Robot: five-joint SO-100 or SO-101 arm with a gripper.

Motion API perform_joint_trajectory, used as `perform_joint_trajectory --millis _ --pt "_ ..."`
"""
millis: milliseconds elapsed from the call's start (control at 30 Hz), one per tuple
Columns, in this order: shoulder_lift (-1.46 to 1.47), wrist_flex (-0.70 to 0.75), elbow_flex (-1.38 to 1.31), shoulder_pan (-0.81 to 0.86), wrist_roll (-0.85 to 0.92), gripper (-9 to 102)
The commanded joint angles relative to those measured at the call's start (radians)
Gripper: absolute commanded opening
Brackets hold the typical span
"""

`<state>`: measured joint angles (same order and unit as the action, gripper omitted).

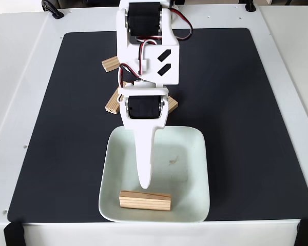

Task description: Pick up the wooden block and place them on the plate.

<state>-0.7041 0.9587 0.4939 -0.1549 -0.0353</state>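
Note:
One wooden block [145, 200] lies flat and crosswise near the front rim of the pale green plate [190, 154]. My white gripper [145, 180] reaches over the plate from the back, its tip just behind the middle of that block. A single finger [145, 154] shows from above, and the other jaw is hidden, so its state is unclear. Behind the plate, more wooden blocks rest on the black mat: one [110, 63] left of the arm, one [113, 102] at the plate's back left, and one [171, 105] partly hidden under the wrist.
The black mat [236, 102] covers a white table [20, 77]. Wide bare mat lies right of the arm and plate. The arm's body [149, 46] stands over the back middle. Black clamps sit at the front corners [13, 233].

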Motion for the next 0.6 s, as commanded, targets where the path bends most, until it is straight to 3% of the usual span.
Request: perform_joint_trajectory --millis 0,200,333,567 --pt "-0.247 0.038 0.166 0.002 0.005 28" --pt "-0.644 0.031 0.615 -0.002 0.005 -2" --pt "-0.914 0.029 0.937 -0.018 0.037 1" --pt "-1.368 0.043 1.465 -0.023 0.298 0"
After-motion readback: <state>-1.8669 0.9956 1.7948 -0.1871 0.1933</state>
